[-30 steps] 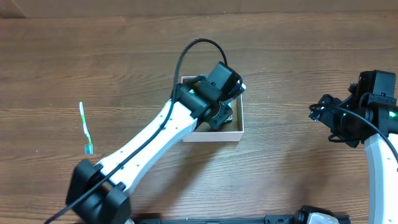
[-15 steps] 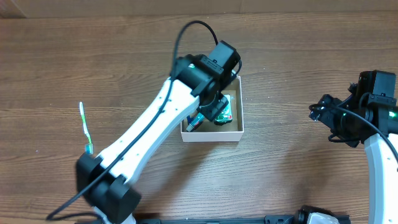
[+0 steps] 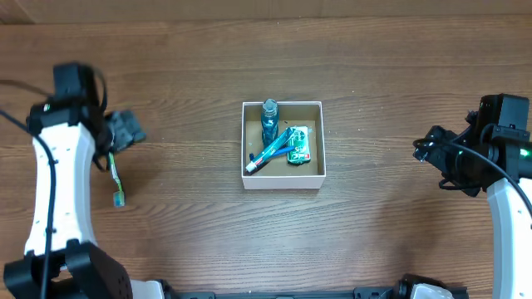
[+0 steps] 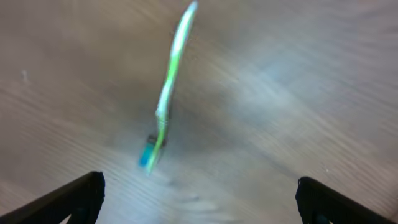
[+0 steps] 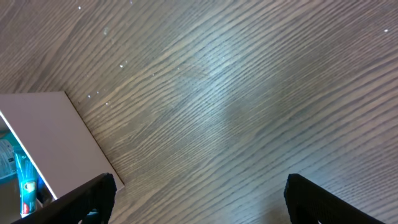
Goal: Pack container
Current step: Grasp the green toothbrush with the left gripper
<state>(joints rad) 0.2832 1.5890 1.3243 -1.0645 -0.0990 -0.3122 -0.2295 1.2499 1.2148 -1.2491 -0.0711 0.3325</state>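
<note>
Four items lie inside the container (image 3: 283,182), a small square shallow box with thin white walls and a brown cardboard floor, which sits near the middle of the table (image 3: 399,66). A dark teal bottle (image 3: 268,120) lies against the far wall. A slim toothpaste tube (image 3: 270,150) runs diagonally across the floor, and a flat green packet (image 3: 299,144) lies just beside it on the right. The tube's upper end touches or overlaps the packet.

The table is brown wood with long, fine grain lines and a dull sheen.

The left end effector (image 4: 199,196) hangs over the table's left side, well apart from the box, its black jaws spread wide. Beneath it lies a toothbrush (image 4: 165,106), a thin green-and-white handle ending in a small blue head. The wrist view is blurred, so finer detail is lost.

The right end effector (image 5: 199,202) hovers over bare wood at the right side, jaws also spread wide and gripping nothing. Its wrist view catches one smooth white wall of the box at the left edge.
</note>
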